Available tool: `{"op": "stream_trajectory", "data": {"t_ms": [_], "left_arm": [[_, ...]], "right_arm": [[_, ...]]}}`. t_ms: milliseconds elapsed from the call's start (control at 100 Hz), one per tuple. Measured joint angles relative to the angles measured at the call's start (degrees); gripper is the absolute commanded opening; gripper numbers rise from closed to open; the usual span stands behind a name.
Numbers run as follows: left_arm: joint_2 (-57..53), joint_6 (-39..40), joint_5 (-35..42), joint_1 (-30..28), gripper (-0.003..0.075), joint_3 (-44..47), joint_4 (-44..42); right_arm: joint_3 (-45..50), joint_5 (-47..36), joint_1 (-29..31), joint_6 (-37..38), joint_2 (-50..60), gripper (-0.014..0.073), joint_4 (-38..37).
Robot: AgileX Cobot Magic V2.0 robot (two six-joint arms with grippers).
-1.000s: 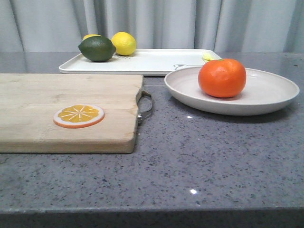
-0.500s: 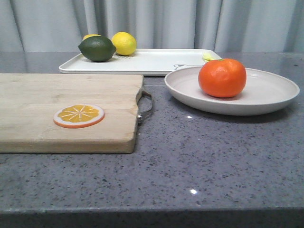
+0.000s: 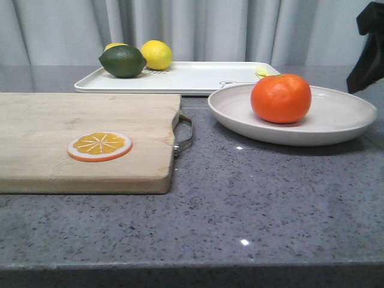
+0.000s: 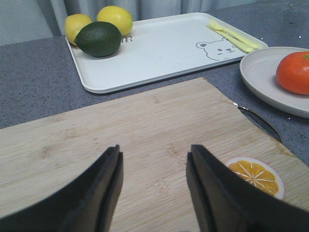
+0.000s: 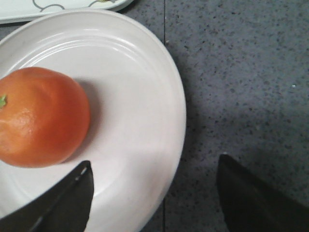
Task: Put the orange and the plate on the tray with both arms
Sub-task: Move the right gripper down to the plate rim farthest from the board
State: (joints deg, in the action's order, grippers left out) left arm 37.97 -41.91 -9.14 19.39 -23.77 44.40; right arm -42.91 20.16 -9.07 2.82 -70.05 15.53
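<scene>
The orange [image 3: 281, 98] [image 4: 294, 72] [image 5: 41, 118] rests inside the off-white plate [image 3: 336, 123] [image 4: 258, 77] [image 5: 140, 96] at the right. Behind them lies the white tray [image 3: 192, 78] [image 4: 159, 50], holding a lime and lemons. My right gripper [image 5: 154, 166] is open and hovers over the plate's right rim, one finger above the dish, the other above the counter; it shows as a dark shape [image 3: 366, 48] at the front view's right edge. My left gripper [image 4: 154, 154] is open over the wooden board with nothing between its fingers.
A wooden cutting board [image 3: 84, 141] [image 4: 145, 130] with a metal handle carries an orange slice disc [image 3: 99, 146] [image 4: 255, 176]. On the tray sit a dark green lime [image 3: 122, 61], yellow lemons [image 3: 156, 54] and a yellow fork [image 4: 231, 36]. A curtain hangs behind the table.
The right arm has come into the front view at the upper right edge, above the plate's right side. Orange, plate and tray have not moved.
</scene>
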Motion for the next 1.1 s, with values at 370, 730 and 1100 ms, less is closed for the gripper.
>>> {"op": "stream_trajectory", "data": {"t_ms": [370,730,1100], "left_arm": [[0.0,0.0,0.0,0.0,0.0295,0.0,0.0],[0.0,0.0,0.0,0.0,0.0295,0.0,0.0],[0.0,0.0,0.0,0.0,0.0295,0.0,0.0]], "right_arm": [[0.0,-3.9,-0.1,0.0,-2.3,0.0537,0.1],[0.0,-4.6,-0.1,0.0,-6.1,0.0537,0.2],[-0.1,-4.5,-0.1,0.0,-7.1,0.0348,0.2]]}}
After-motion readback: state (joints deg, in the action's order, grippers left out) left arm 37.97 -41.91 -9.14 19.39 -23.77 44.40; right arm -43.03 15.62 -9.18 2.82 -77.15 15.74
